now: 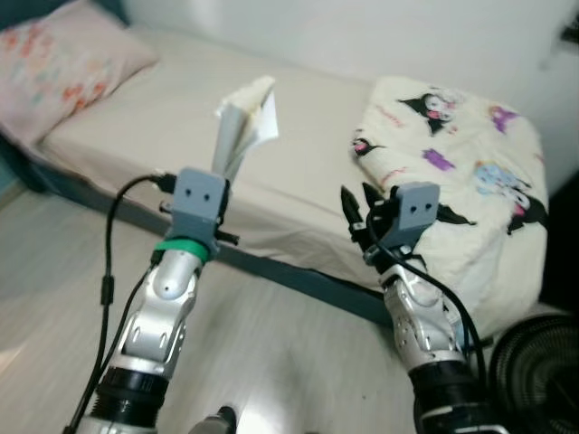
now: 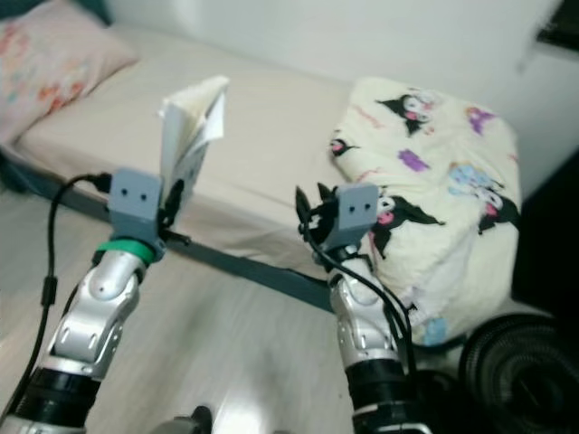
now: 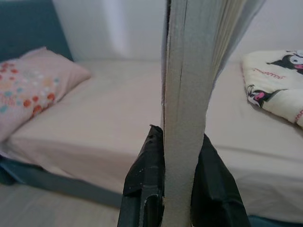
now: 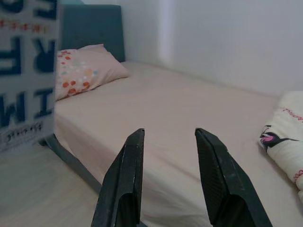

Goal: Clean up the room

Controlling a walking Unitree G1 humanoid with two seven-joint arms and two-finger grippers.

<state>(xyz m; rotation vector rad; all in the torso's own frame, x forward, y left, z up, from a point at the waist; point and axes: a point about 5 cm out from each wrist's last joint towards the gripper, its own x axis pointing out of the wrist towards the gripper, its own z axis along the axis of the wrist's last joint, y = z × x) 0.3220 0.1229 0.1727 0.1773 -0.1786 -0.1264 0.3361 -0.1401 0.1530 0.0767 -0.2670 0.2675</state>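
— Pillow (image 1: 63, 59), pink with a flowered print, is seen at the far left, lying at the head of the bed (image 1: 172, 136) against a teal headboard (image 3: 28, 28). What is shown next?

— A book (image 1: 244, 122) is held upright above the mattress edge by the left gripper (image 3: 182, 179). In the left wrist view its grey page block is pinched from both sides by the black fingers (image 3: 147, 179), so the pincer is closed tight on it, with the pages fanning apart at the top.

— And further right?

— The right gripper (image 4: 168, 161) is raised beside the bed's edge, near the book but apart from it. Its two fingers (image 4: 130, 170) are spread with a clear gap between them, and nothing is gripped. Blue lettering on the book's cover is caught in the right wrist view.

— What is found at the far right?

— A cream blanket (image 1: 461, 172) with cartoon figures is heaped on the foot of the bed and hangs over its side. A dark round fan (image 1: 534, 375) is seen on the pale wooden floor (image 1: 54, 262) below it.
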